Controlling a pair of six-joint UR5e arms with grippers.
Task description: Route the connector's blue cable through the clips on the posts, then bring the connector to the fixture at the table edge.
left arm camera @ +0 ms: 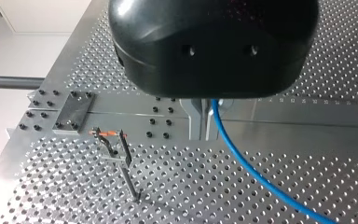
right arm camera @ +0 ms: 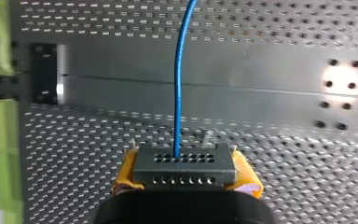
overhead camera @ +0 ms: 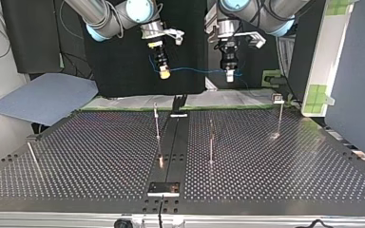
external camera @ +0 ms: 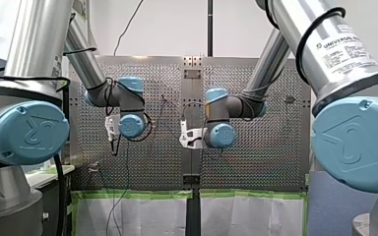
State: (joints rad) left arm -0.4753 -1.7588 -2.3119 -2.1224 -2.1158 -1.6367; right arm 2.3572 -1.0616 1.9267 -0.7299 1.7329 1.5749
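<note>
Top view, read from its left: my right gripper (overhead camera: pixel 164 72), yellow-padded, hangs above the far edge of the perforated metal table (overhead camera: pixel 100 156). It is clamped on the small grey multi-hole connector (right arm camera: pixel 185 169), which the right wrist view shows seated between the pads. From the connector the thin blue cable (overhead camera: pixel 195 71) runs nearly level, clear of the table, to my left gripper (overhead camera: pixel 229 75). Its metal fingers (left arm camera: pixel 196 122) are drawn narrow with the cable at their tips, and I judge it pinched there. Below, the slender upright metal posts (overhead camera: pixel 157 121) stand apart from the cable, and the clip-topped post (left arm camera: pixel 123 154) in the left wrist view carries nothing. I judge the routing step barely opened: the cable is raised and taut, with no clip threaded. The next move calls for lowering the span onto a first clip, both grips holding tension, without bending a post.
</note>
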